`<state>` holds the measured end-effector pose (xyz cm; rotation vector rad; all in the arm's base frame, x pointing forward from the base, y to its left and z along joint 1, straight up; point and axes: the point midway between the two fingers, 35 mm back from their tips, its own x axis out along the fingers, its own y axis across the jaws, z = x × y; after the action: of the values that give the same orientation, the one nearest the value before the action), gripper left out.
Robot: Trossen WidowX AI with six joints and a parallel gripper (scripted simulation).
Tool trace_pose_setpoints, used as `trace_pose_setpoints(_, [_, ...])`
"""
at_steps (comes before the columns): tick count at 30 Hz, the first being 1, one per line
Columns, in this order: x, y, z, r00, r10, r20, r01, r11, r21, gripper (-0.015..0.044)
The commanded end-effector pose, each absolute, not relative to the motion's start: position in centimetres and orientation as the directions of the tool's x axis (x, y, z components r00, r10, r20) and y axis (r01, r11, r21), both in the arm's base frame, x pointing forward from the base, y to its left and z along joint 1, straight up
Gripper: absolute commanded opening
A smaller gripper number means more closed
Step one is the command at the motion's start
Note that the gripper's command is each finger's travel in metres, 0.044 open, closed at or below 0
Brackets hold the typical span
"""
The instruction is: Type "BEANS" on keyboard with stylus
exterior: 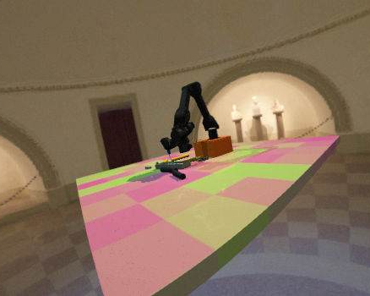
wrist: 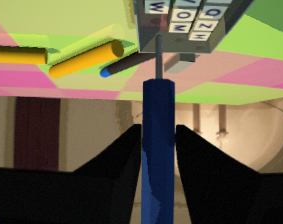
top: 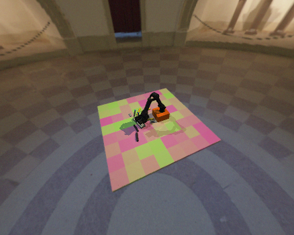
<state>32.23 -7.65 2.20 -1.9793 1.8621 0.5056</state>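
Note:
The grey keyboard (top: 140, 125) (exterior: 182, 165) (wrist: 146, 37) lies on the table, with white letter keys showing at the top of the wrist view; W, O, M, Q, Z and H are readable, while other keys are cut off. My gripper (exterior: 169, 147) (wrist: 158, 131) is shut on the blue stylus (exterior: 169, 152) (wrist: 158, 100), which hangs tip down. Its thin grey tip overlaps the keyboard's edge near a dark reddish gap beside W and M in the wrist view. The exterior view shows the stylus above the keyboard. Whether the tip touches anything cannot be told.
Yellow cylinders (wrist: 87, 59) (wrist: 19, 55), a dark pen with a blue end (wrist: 127, 65) and a small grey block (wrist: 178, 64) lie beside the keyboard. Black cylindrical objects (top: 136, 137) (exterior: 174, 172) lie on its other side. An orange box (top: 162, 115) (exterior: 218, 146) stands at the arm's base.

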Motion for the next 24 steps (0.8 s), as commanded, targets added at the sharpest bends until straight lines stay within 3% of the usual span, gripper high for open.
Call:
trace_pose_setpoints(1, [32.2,-7.6,2.2,0.061,-0.863,-0.501,-0.998,-0.054,-0.027,0.0012])
trace_pose_setpoints(11, [32.0,-3.6,2.7,0.059,-0.863,-0.502,-0.998,-0.056,-0.021,0.0000])
trace_pose_setpoints(23, [31.9,-3.5,0.7,0.060,-0.863,-0.502,-0.998,-0.057,-0.021,0.0000])
trace_pose_setpoints(24, [32.0,-3.5,0.6,0.060,-0.863,-0.502,-0.998,-0.057,-0.021,0.0026])
